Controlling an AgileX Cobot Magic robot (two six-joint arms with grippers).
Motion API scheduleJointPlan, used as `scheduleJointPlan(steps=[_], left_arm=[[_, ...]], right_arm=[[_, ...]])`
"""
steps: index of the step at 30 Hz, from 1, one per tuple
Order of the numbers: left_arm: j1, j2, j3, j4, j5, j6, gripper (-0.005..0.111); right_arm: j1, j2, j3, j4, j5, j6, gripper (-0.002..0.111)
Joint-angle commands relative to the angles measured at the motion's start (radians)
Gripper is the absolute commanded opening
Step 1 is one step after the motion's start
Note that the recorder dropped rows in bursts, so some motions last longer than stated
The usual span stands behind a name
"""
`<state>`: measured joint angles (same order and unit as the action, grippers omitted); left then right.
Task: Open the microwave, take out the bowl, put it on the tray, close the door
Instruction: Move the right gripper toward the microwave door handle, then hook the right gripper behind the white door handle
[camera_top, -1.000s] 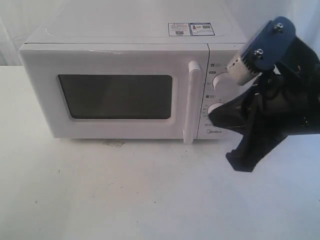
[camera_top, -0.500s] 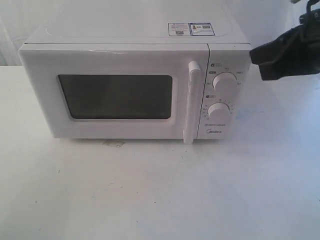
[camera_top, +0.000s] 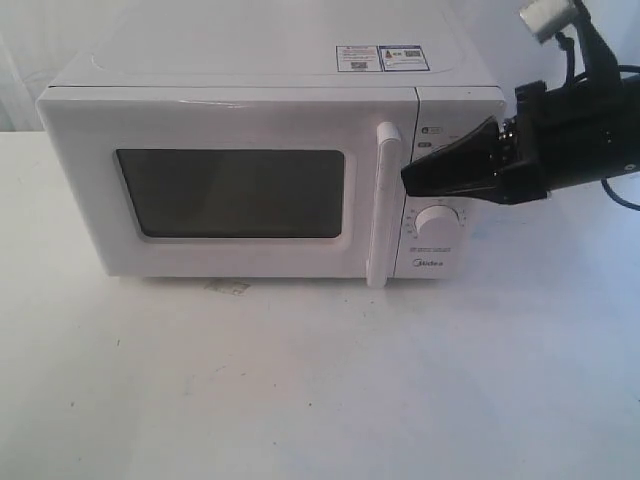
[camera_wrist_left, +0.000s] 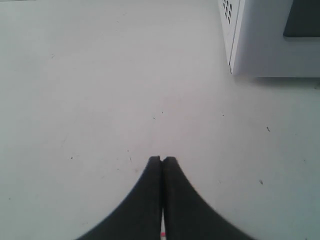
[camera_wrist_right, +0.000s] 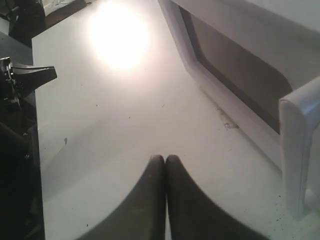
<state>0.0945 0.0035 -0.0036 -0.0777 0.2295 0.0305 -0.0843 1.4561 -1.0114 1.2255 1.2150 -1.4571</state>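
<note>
The white microwave (camera_top: 250, 100) stands on the table with its door (camera_top: 230, 125) shut; the handle (camera_top: 383, 205) runs down beside the dark window (camera_top: 232, 193). My right gripper (camera_top: 406, 180) is shut and empty. It points left in front of the upper knob, its tip just right of the handle. In the right wrist view the gripper (camera_wrist_right: 165, 158) hangs over the table, with the handle (camera_wrist_right: 300, 150) off to one side. My left gripper (camera_wrist_left: 162, 159) is shut and empty over bare table, near a corner of the microwave (camera_wrist_left: 265, 45). The bowl is hidden; no tray shows.
The lower knob (camera_top: 437, 221) shows under my right gripper. Stickers (camera_top: 382, 57) sit on the microwave's top. A small scuffed mark (camera_top: 228, 287) lies on the white table (camera_top: 320, 380) in front of the door. Dark arm hardware (camera_wrist_right: 20, 80) stands at the table's far side.
My right arm rose from low in front of the knobs, swung out to the right, and has now come back left, its shut tip pointing at the handle and covering the upper knob.
</note>
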Motion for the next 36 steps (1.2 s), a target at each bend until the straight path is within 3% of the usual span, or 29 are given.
scheduleJointPlan(steps=[1,6,10,13,21,28,36], left_arm=[[-0.001,-0.004,0.004,0.001,0.002,-0.005,0.000],[-0.001,-0.004,0.004,0.001,0.002,-0.005,0.000],[-0.001,-0.004,0.004,0.001,0.002,-0.005,0.000],[-0.001,-0.004,0.004,0.001,0.002,-0.005,0.000],[-0.001,-0.004,0.004,0.001,0.002,-0.005,0.000],[-0.001,-0.004,0.004,0.001,0.002,-0.005,0.000],[-0.001,-0.004,0.004,0.001,0.002,-0.005,0.000]], right_arm=[[0.008,0.000,0.018,0.011,0.006,-0.008,0.000],[0.008,0.002,0.024,-0.020,-0.005,0.049,0.020],[0.008,0.002,0.024,-0.031,-0.082,0.049,0.056],[0.008,0.002,0.024,-0.029,-0.147,0.049,0.076],[0.008,0.002,0.024,-0.003,-0.166,0.066,0.077],[0.030,0.002,0.024,0.041,-0.152,-0.159,0.077],[0.053,0.002,0.024,0.049,-0.265,-0.247,0.075]])
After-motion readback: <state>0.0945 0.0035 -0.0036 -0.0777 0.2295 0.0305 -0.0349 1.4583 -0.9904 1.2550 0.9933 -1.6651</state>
